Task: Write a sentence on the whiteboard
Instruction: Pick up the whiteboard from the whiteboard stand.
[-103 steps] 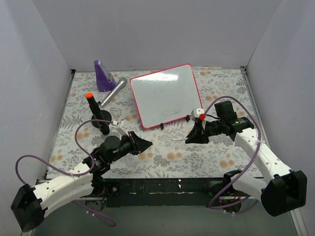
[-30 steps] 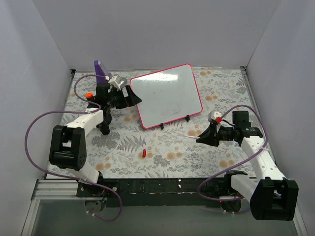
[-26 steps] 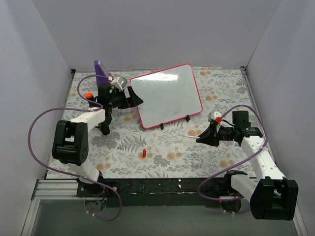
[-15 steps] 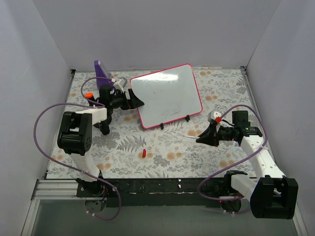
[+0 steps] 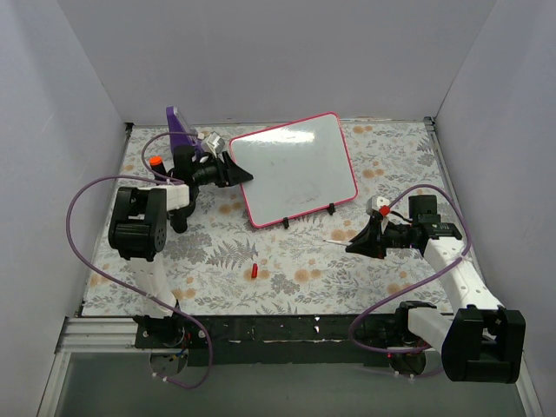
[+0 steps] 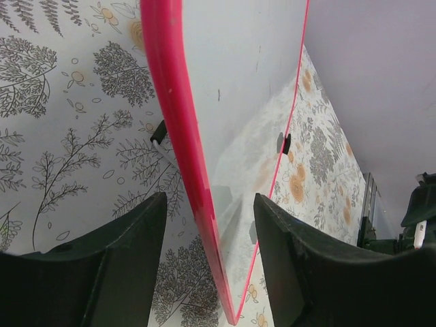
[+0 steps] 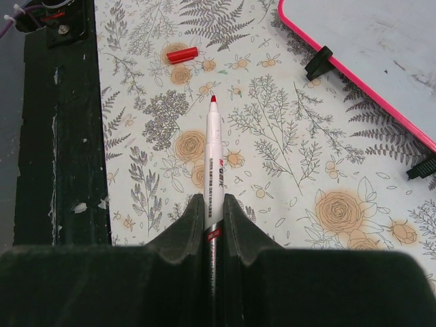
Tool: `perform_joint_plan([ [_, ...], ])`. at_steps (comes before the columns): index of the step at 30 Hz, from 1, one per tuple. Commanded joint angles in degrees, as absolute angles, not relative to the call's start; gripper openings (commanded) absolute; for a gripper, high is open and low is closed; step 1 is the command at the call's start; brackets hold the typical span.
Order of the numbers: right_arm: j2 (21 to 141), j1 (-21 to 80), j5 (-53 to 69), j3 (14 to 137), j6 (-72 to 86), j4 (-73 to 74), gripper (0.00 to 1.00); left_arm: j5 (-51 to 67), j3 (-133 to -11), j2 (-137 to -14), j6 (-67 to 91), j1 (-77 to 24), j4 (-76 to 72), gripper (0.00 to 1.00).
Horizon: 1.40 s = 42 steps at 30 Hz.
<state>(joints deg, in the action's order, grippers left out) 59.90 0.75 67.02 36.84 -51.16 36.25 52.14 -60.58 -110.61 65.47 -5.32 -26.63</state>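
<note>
The whiteboard has a pink-red frame and leans on black clip feet at mid-table. No sentence is in view on its white face. My left gripper is at the board's left edge. In the left wrist view the pink frame runs between the jaws of the left gripper, which are open with gaps on both sides. My right gripper hovers right of centre, shut on a white marker. The marker's red tip is bare and points left.
A red marker cap lies on the floral mat in front of the board, also in the right wrist view. A purple wedge, a silver cylinder and a black orange-topped post crowd the back left beside my left arm.
My left gripper's jaws have narrowed around the board's left edge. Earlier that arm swung from the front to the board. The right arm and marker have shifted a little to the right.
</note>
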Motion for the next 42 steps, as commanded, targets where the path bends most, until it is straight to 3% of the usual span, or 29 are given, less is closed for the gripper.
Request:
perform_joint_plan([
  [1,60.64,0.62,67.76,37.62,-51.68,36.65,0.01,56.16,-63.54,-111.79,66.27,-4.92,-28.47,0.50],
  [11,60.73,0.61,67.59,37.62,-51.77,36.56,0.01,57.30,-61.44,-111.01,68.82,-4.92,-32.86,0.37],
  [14,60.65,0.62,67.59,37.62,-51.77,36.56,0.01,57.92,-60.73,-110.83,69.43,-5.01,-34.36,0.21],
  [16,60.73,0.62,67.59,37.62,-51.77,36.65,0.01,58.09,-60.56,-110.57,69.70,-5.01,-34.63,0.03],
  [17,60.65,0.62,67.50,37.62,-51.85,36.65,0.01,58.01,-60.56,-110.48,69.70,-4.92,-34.72,0.00],
  [32,59.24,0.53,67.94,38.06,-52.12,37.53,0.01,56.95,-56.34,-99.33,76.28,-5.01,-45.96,0.00],
  [42,60.11,-0.97,68.64,42.62,-55.63,43.23,0.01,54.67,-56.34,-92.21,76.64,-5.01,-43.95,0.00],
])
